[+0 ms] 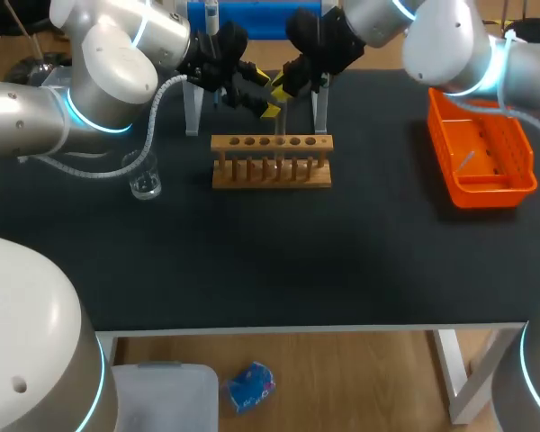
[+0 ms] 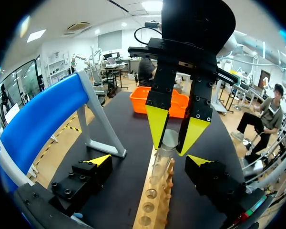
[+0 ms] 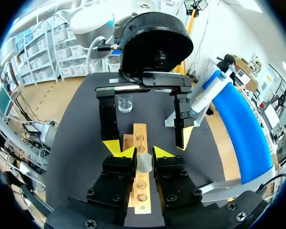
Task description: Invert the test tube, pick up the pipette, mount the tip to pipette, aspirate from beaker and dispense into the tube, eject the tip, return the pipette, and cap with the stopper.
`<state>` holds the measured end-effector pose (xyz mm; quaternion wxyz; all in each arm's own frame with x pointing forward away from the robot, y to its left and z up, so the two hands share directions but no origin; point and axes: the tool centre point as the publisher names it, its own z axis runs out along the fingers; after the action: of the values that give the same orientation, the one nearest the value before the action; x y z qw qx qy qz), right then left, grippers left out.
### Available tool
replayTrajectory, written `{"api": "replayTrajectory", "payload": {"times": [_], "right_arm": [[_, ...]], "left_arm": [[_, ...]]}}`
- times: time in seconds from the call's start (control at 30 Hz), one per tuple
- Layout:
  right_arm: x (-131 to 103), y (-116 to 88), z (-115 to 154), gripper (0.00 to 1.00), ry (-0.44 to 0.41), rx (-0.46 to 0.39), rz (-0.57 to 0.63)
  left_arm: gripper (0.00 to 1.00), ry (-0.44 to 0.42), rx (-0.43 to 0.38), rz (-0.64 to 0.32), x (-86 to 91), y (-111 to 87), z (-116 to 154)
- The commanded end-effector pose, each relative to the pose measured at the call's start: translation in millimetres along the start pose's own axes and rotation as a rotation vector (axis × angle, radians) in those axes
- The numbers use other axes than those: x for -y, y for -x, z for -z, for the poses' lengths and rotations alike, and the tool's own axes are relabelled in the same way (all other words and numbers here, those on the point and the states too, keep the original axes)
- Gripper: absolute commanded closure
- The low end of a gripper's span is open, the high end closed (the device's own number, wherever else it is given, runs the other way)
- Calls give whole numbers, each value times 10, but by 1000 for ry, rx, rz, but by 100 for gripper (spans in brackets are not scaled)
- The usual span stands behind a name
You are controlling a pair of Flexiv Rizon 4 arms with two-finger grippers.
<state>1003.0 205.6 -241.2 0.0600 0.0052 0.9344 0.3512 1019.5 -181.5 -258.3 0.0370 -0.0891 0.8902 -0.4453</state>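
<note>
Step in hand, as judged: releasing the tube into the rack hole. The tube (image 3: 144, 163) is held upright near its rim by the R hand (image 3: 144, 153), whose fingers are narrow and pressed on it from both sides. It is held directly over the rack (image 1: 270, 164) at the far middle of the counter (image 1: 279, 261). Whether its lower end is clear of the rack hole cannot be told. The L hand (image 2: 148, 161) is set wide, w/ one finger at each side of the rack, near the tube; nothing is seen to be touched by it.

To do it well:
- The tube should be lowered straight down into the rack hole before it is let go, else glass is levered vs. wood.
- If a hand-over is meant, the L fingers should be closed lower on the body, and the R grip let go only once both are seated.
- Force is best kept light, as glass is slick and brittle.
- The tube should be kept away from the beaker (image 1: 145, 183).
</note>
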Motion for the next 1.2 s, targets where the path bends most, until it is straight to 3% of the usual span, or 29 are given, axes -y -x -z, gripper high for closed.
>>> {"api": "replayTrajectory", "payload": {"times": [0.03, 0.07, 0.13, 0.23, 0.33, 0.37, 0.43, 0.53, 0.57, 0.67, 0.87, 1.2], "right_arm": [[90, -8, -58, 64, 15, -6, 3], [80, -5, -39, 51, 19, -7, 4], [59, -3, -3, 6, 27, -5, 4], [22, -12, 49, 5, 55, -4, 3], [-16, -33, 97, 11, 86, 0, 2], [-29, -41, 116, 5, 99, 1, 1], [-55, -65, 144, 4, 120, 3, 6], [-99, -101, 183, 10, 175, 5, 9], [-111, -112, 194, 17, 196, 5, 13], [-145, -144, 221, 52, 256, 1, 17], [-151, -155, 253, 100, 395, -26, 10], [-140, -126, 222, 100, 573, -73, 0]], "left_arm": [[0, 4, -4, 1, 6, 11, 5], [0, 4, -4, 1, 6, 11, 5], [0, 4, -4, 1, 6, 11, 5], [0, 4, -4, 1, 6, 11, 5], [0, 4, -4, 1, 6, 11, 5], [0, 4, -4, 1, 6, 11, 5], [0, 4, -4, 1, 6, 11, 5], [0, 4, -4, 1, 6, 11, 5], [0, 4, -4, 1, 6, 11, 5], [0, 4, -4, 1, 6, 11, 5], [0, 4, -4, 1, 6, 11, 5], [0, 4, -4, 1, 6, 11, 5]]}}
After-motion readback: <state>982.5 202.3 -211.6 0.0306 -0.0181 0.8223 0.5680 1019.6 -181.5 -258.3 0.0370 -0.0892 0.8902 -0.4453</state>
